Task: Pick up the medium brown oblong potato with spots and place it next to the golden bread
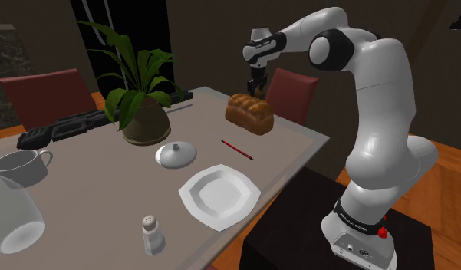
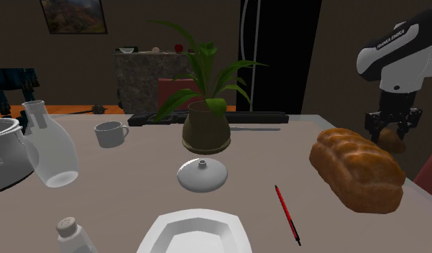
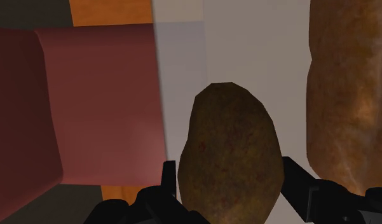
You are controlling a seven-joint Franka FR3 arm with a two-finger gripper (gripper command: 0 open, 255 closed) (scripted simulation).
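Grey table (image 1: 290, 146) carries a plant (image 1: 146, 123); by the shoulder view, lid (image 1: 176, 155), plate (image 1: 218, 196) and shaker (image 1: 152, 235) lie in front of it (toward the camera), pen (image 1: 237, 149) and bread (image 1: 249, 113) to its right, cup (image 1: 21, 166) to its left

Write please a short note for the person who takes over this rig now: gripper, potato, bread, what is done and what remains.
The gripper is shut on the potato, with its fingers against both sides.
The potato is beside the bread, near the table edge by the red chair; whether it rests on the table cannot be seen.
Done: pick-up, carry to the bread.
Left: set it down if needed, open the gripper, withdraw.
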